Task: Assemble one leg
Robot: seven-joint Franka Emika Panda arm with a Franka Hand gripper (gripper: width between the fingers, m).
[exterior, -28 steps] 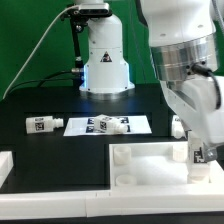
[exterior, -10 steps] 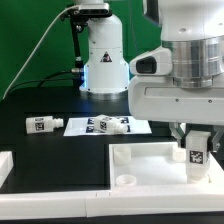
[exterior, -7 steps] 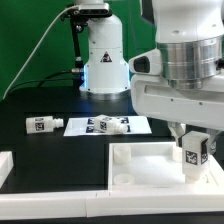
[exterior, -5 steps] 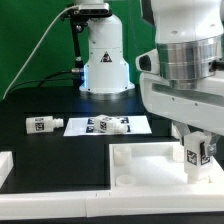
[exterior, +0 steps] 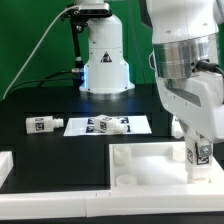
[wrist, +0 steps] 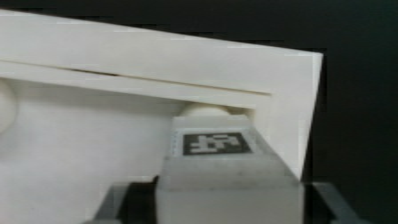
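Leg (exterior: 197,153) stands upright at the tray's (exterior: 140,165) corner on exterior view's right, tagged face toward cam. Long axis vertical, lower end at or in the corner region; can't tell from here whether it's seated in a hole or just resting on the tray floor.

Tool (exterior: 196,140) comes straight down from above, arm body filling the upper right of exterior view. Fingers sit either side of the leg's upper part. Wrist view: leg (wrist: 217,150) fills the gap between the two dark fingers (wrist: 134,205), tag square facing cam, tray wall (wrist: 143,85) running behind it. Tool (wrist: 222,200) looks closed onto the leg, narrow opening, no visible slack. Judged holding.

Key relation: leg is directly under the tool, its long axis in line w/ the tool's approach axis, pointing down at the tray corner. So next move is likely opening the fingers to release the leg. Hole itself hidden by leg + tool, alignment not checkable.

Elsewhere on bench (exterior: 60,145): spare leg (exterior: 42,125) lying on its side toward exterior view's left, well apart from tray. One more leg (exterior: 108,126) lying on marker board (exterior: 135,125). Another white part (exterior: 5,165) at left edge, cropped.

Risk, as judgement: tilt during seating could jam it.
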